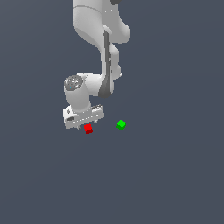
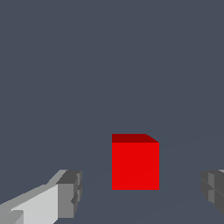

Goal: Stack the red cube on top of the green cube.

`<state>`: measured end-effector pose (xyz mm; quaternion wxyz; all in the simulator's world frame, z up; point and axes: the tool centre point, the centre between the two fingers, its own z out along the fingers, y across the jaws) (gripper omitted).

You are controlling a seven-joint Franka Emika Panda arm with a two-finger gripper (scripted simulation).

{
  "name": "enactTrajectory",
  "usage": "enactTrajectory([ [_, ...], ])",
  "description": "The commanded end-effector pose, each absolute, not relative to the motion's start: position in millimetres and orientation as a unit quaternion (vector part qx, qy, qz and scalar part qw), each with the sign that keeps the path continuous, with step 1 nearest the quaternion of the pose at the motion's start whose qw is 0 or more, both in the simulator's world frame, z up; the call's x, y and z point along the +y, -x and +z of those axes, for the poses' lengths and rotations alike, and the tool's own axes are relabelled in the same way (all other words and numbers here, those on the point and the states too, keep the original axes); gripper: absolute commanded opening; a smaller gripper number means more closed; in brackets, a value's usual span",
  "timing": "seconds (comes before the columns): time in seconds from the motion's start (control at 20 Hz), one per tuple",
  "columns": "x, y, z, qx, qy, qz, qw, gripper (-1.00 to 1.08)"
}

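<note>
In the exterior view the tool (image 1: 85,125) mostly hides its own fingertips, and the arm (image 1: 98,26) runs off the top edge. In the wrist view both fingers (image 2: 69,194) are cropped by the frame (one almost wholly).

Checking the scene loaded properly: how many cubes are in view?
2. The red cube sits just below the open gripper; the green cube lies apart, toward the exterior view's right. The arm could hide others.

My gripper (image 2: 140,194) is spread wide, one grey fingertip (image 2: 70,192) on each side. The red cube (image 2: 135,164) sits between my fingertips on the plain dark grey floor (image 2: 87,65), touching neither and lying slightly beyond them.
</note>
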<state>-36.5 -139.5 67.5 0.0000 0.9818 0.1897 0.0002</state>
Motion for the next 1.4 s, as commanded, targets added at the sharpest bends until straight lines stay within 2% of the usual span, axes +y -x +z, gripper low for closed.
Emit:
enactTrajectory([
  [0.0, -139.6, 36.9, 61.7, 0.19, -0.982, 0.0, 0.0, 1.0],
  [0.65, -139.5, 36.2, 19.9, 0.191, -0.982, 0.0, 0.0, 1.0],
  [0.7, -139.5, 36.2, 19.9, 0.191, -0.982, 0.0, 0.0, -1.0],
  [1.35, -139.9, 36.5, 22.9, 0.19, -0.982, 0.0, 0.0, -1.0],
])
